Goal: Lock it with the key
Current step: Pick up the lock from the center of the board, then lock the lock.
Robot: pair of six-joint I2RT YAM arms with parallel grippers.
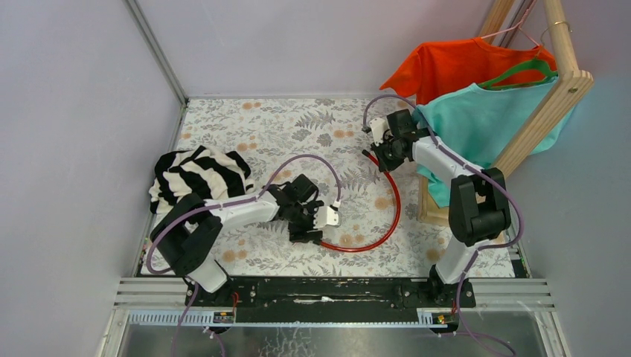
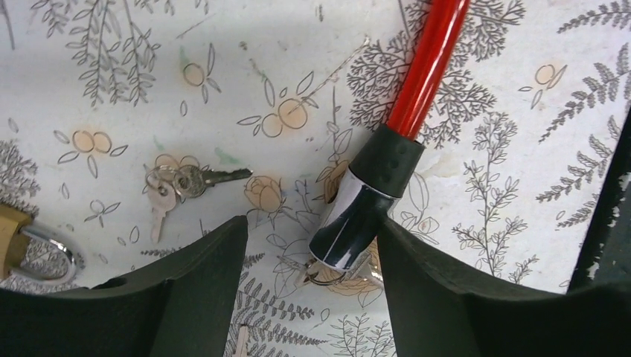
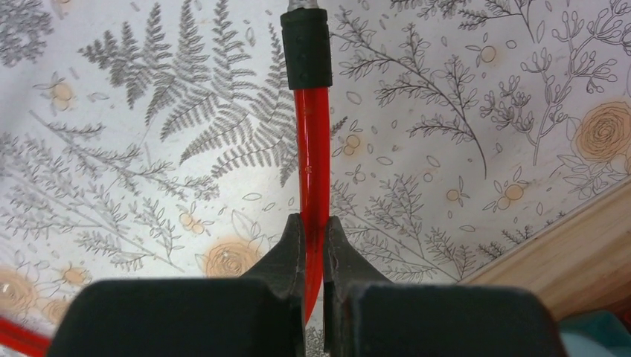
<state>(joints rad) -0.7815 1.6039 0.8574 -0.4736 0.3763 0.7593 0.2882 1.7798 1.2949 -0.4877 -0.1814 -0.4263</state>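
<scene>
The right jaws are pinching the red cable (image 3: 315,149); the left jaws are hanging spread either side of its chrome lock end (image 2: 350,216), keys (image 2: 186,182) lying nearby

white shells, black joints, lilac cables (image 1: 301,156) mark left arm (image 1: 238,212) and right arm (image 1: 439,156); left pincer (image 2: 311,223), right pincer (image 3: 314,223) matte black.

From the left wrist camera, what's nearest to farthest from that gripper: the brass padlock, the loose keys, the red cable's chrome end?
1. Chrome end, between the open fingers of the left gripper.
2. Loose keys, on the cloth, leftward in view.
3. Brass padlock, at the far left edge.
</scene>
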